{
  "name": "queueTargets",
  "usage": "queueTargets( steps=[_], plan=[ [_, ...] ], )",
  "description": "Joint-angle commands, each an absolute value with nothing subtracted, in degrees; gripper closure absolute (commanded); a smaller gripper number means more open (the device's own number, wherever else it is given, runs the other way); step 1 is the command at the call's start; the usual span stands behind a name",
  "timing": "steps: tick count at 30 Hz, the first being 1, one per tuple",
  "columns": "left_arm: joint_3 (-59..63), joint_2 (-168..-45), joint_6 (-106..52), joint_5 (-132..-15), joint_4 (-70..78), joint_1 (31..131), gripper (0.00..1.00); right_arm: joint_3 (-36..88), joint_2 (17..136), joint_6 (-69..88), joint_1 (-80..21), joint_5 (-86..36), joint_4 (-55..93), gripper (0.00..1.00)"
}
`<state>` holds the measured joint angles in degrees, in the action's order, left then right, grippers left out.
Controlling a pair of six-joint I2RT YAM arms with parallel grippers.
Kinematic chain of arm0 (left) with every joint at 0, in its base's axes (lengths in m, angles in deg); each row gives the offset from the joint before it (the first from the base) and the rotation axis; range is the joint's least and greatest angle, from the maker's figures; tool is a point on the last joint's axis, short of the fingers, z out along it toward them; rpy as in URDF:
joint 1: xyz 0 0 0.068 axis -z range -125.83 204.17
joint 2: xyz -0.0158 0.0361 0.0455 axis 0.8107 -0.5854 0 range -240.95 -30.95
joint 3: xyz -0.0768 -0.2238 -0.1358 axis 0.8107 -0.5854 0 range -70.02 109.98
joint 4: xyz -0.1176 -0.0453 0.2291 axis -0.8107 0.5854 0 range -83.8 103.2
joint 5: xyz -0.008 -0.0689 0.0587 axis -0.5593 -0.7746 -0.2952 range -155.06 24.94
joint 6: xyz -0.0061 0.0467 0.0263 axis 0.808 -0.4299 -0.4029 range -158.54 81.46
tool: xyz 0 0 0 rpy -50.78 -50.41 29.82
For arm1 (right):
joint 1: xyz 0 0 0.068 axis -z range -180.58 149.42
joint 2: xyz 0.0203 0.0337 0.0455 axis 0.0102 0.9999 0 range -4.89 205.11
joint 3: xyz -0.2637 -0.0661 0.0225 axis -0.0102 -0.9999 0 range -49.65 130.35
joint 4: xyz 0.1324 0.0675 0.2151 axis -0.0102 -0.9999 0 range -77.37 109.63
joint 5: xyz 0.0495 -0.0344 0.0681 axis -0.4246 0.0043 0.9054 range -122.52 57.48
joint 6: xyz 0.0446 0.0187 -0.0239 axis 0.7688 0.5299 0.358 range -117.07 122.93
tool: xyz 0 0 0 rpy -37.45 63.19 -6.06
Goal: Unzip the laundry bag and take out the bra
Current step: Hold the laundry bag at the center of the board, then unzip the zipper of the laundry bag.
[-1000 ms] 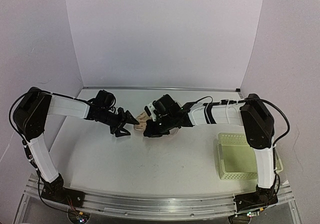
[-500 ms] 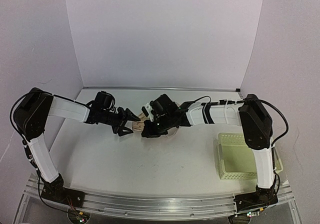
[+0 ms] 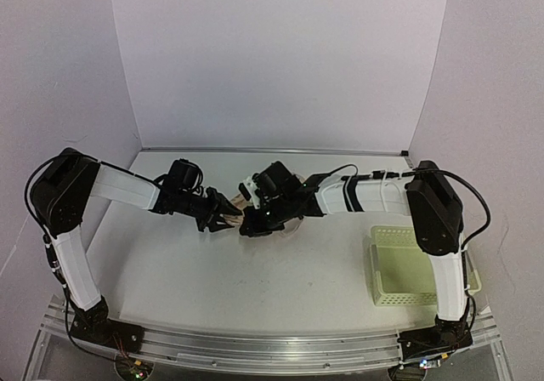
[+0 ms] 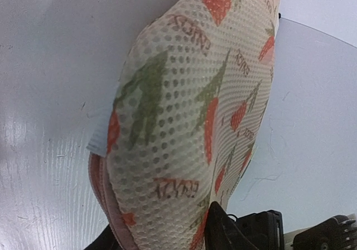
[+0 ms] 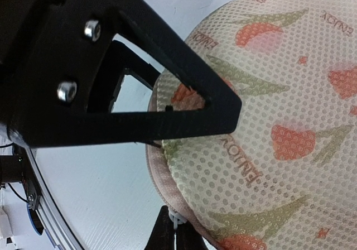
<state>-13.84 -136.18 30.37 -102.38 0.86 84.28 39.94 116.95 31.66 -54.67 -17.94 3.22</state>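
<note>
- Laundry bag (image 4: 189, 110) bulges on the bench (image 3: 255, 279), a pinkish-beige edge (image 5: 153, 177) under its rim.
- Left tool (image 3: 228, 216) and right tool (image 3: 253, 220) meet at it; whether clenched, cannot tell.
- Basket (image 3: 408, 266) stands well apart.

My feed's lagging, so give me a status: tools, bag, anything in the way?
Left tool astride bag end, grip unclear. Right tool shut on small white tab at bag edge. Bra not in sight. Basket off right, nothing blocking.

Laundry bag (image 4: 189, 110) is cream dotted mesh, orange-red flowers with olive-green leaves, little reddish lettering scattered about. Pinkish-beige band (image 5: 158, 177) along its edge. Basket (image 3: 399, 270) off to its right is pale yellow-green lattice.
</note>
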Motion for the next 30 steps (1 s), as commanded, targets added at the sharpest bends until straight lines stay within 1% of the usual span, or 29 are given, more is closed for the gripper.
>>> queueTargets(
  steps=[1,5,10,23,28,30],
  plan=[
    [-11.42,-136.07,30.3,-102.32,-2.35,84.49,0.65,39.33,114.07,30.46,-55.28,-17.98,4.69,1.0],
    [-11.07,-136.16,30.05,-102.59,-2.41,84.51,0.82,37.98,113.43,29.86,-55.26,-18.55,4.47,1.0],
    [-10.93,-135.72,29.89,-102.58,-2.41,84.49,0.99,35.2,111.81,29.09,-55.31,-19.63,4.36,1.0],
    [-8.5,-134.29,24.43,-104.06,0.28,83.61,1.0,23.19,104.37,25.17,-54.9,-25.33,4.25,1.0],
    [-7.79,-133.88,21.43,-105.21,2.7,83.02,1.0,18.1,101.3,24.09,-52.42,-24.81,3.96,1.0],
    [-7.85,-133.78,19.83,-106.21,3.9,82.29,1.0,15.49,99.71,23.64,-49.97,-23.47,3.68,1.0]
  ],
)
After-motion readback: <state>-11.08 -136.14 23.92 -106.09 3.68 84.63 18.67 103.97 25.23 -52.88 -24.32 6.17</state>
